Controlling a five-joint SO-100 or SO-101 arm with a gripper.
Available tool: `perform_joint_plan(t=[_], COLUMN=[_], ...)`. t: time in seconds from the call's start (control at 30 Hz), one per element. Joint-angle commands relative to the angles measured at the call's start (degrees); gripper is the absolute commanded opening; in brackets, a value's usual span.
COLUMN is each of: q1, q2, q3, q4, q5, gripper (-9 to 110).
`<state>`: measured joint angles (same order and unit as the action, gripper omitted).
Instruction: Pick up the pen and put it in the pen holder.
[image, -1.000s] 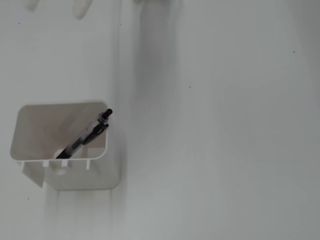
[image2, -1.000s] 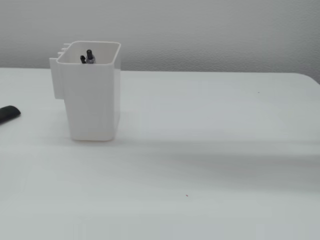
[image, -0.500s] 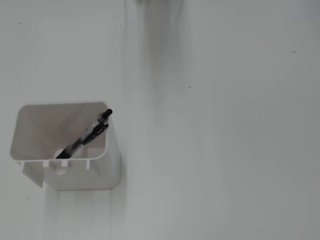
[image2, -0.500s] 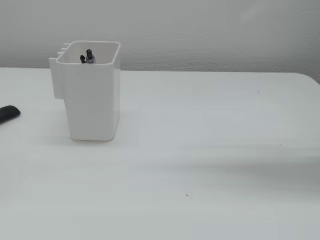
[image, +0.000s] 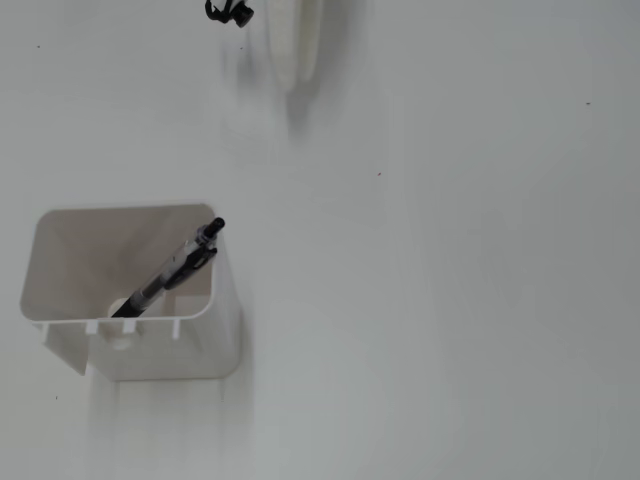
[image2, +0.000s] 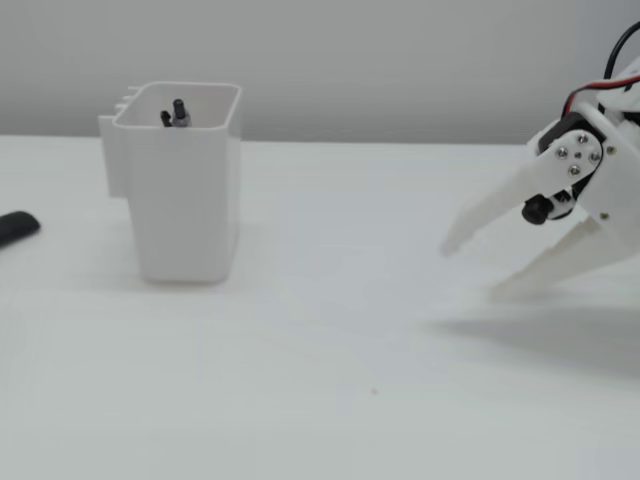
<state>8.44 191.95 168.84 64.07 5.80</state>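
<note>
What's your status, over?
Gripper jaws open, empty, low over the table. Pen leaning inside pen holder. Nothing in the way.

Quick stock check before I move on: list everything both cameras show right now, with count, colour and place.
pen holder: one, white, left side of the table in both fixed views, upright.
pen: one, clear barrel with black ends, standing tilted inside the pen holder, button end up against a corner of the rim.
dark object: one, black, at the left edge of a fixed view, cut off; cannot tell what it is.
table: one, white, under everything.
claw: one, white with black and red wires, right side of a fixed view, open and empty, apart from the holder.
</note>
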Motion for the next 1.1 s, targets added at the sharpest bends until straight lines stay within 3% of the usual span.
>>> perform_joint_plan(t=[0.0, 0.3, 0.47, 1.07], q1=[-0.4, -0.3, -0.3, 1.7], q2=[4.7, 3.2, 3.2, 3.2], q3=[2.2, 6.4, 6.5, 6.6], q4=[-0.9, 1.8, 1.9, 1.2], q5=[-0.2, -0.1, -0.2, 0.0], gripper=[14, 13, -1, 0])
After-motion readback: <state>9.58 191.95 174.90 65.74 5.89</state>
